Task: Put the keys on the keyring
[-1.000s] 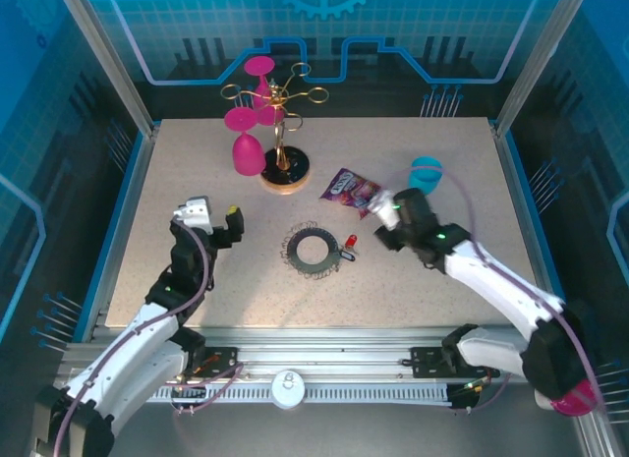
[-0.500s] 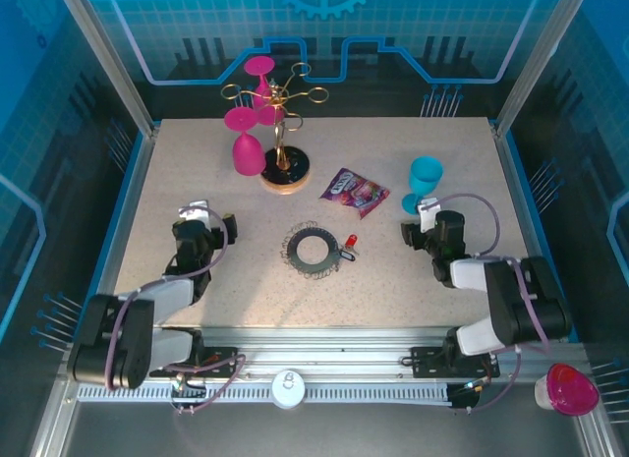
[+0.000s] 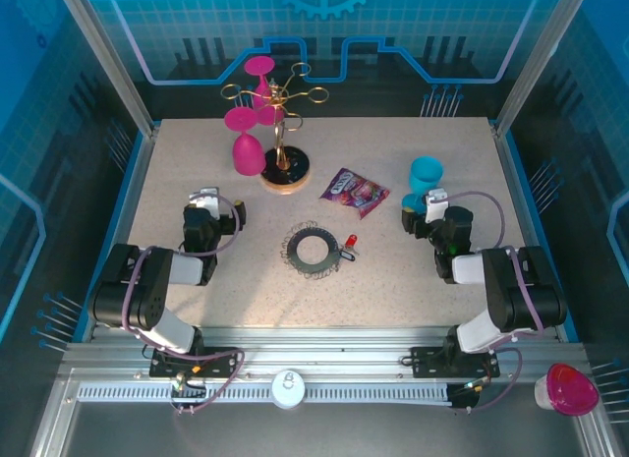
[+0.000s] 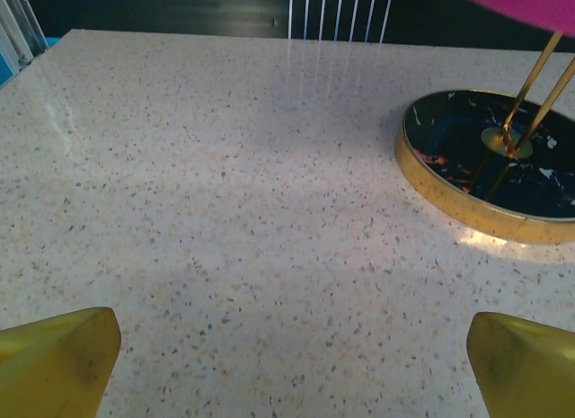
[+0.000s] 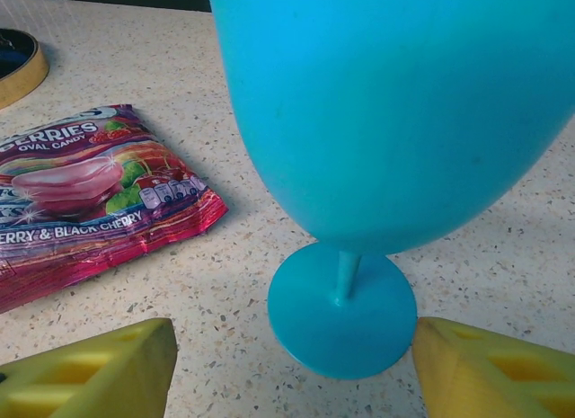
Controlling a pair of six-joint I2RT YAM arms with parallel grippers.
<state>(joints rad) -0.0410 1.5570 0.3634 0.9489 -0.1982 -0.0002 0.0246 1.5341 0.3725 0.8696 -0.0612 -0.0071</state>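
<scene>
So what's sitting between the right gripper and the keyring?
In the top view, the red key lies there, just off the keyring; the rest toward the right gripper is bare table.

Gold glass stand point(image 3: 283, 174) at the back with pink goblets point(image 3: 247, 150) hanging bowl-down, berry candy packet point(image 3: 355, 191) lying flat mid-table, turquoise goblet point(image 3: 426, 172) upright just right of it.

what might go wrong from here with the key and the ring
1. The right gripper sits open right against the blue goblet, with the goblet's foot between its fingertips. A careless swing toward the key could tip the goblet.
2. The key is tiny and lies close beside the keyring with its wire loops, so a pinch may snag a loop or shove the ring.
</scene>
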